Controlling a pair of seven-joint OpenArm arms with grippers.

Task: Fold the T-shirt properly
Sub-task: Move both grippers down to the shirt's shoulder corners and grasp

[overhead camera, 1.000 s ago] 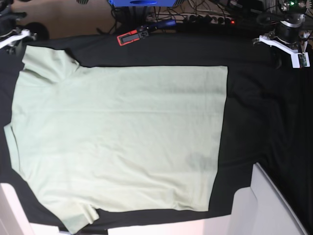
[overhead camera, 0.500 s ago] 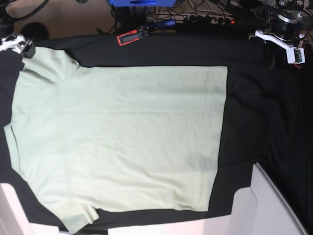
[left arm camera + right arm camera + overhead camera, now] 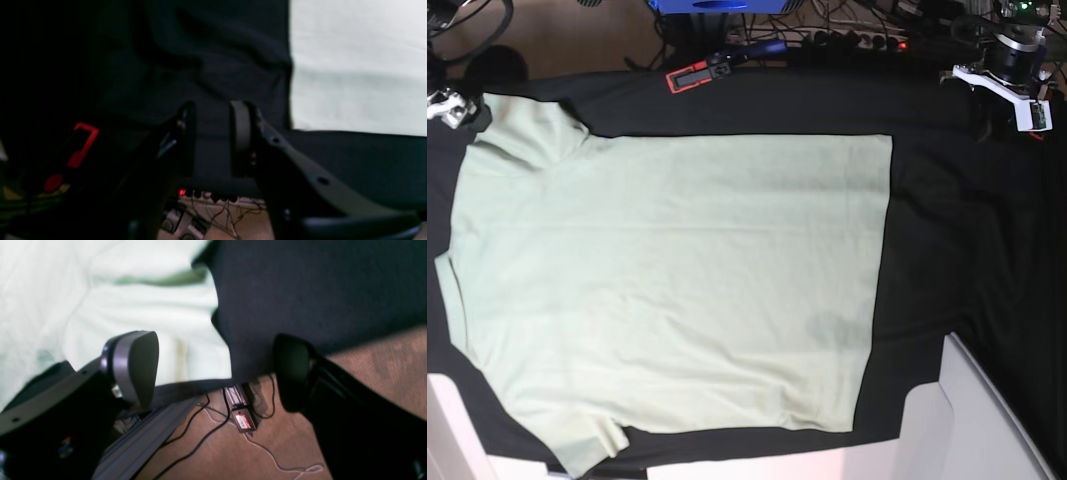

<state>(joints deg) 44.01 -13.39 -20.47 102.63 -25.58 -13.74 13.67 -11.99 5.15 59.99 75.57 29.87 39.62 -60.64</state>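
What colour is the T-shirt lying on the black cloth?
Pale mint green, plain. The T-shirt shows best in the base view.

A black cloth (image 3: 957,240) covers the table. At its far edge lies a red and black device (image 3: 695,74), with a power strip (image 3: 857,40) and tangled cables (image 3: 827,20) on the floor beyond.
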